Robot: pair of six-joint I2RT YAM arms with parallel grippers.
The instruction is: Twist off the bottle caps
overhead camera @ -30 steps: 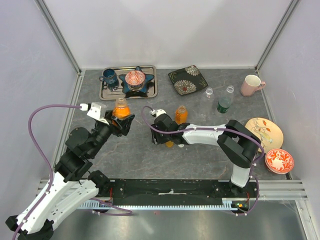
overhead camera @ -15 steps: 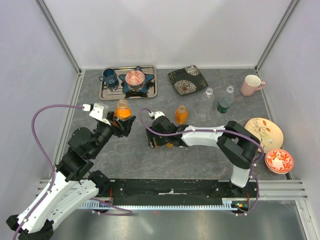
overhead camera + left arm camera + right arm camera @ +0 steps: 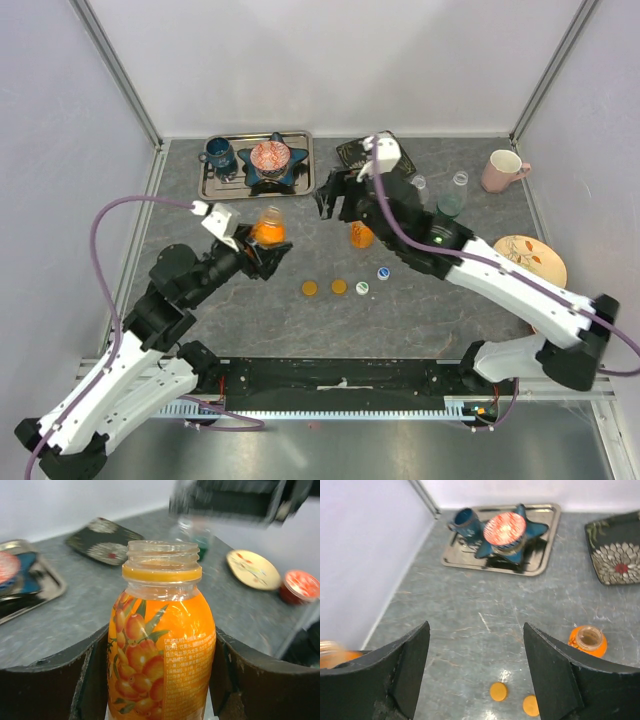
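My left gripper [image 3: 262, 250] is shut on an orange juice bottle [image 3: 268, 231], held upright at the centre left. In the left wrist view the bottle [image 3: 162, 630] has a bare, capless neck, and the jaws press on both of its sides. My right gripper [image 3: 336, 198] hangs open and empty above the table, left of a second capless orange bottle [image 3: 360, 235]. The right wrist view shows that bottle [image 3: 588, 641] and two orange caps [image 3: 498, 691] below the open gripper [image 3: 475, 627]. Several loose caps [image 3: 339, 286] lie in a row on the table. Two clear bottles [image 3: 450, 205] stand at the back right.
A metal tray [image 3: 300, 185] with a blue mug [image 3: 218, 156] and a star dish stands at the back left. A dark patterned square dish [image 3: 392, 170] lies behind my right gripper. A pink mug [image 3: 503, 170], a painted plate [image 3: 535, 262] and a red bowl [image 3: 558, 321] line the right side.
My right gripper has opened, risen off the table and swung toward the back, uncovering the row of caps. My left gripper has carried its bottle a little to the right.
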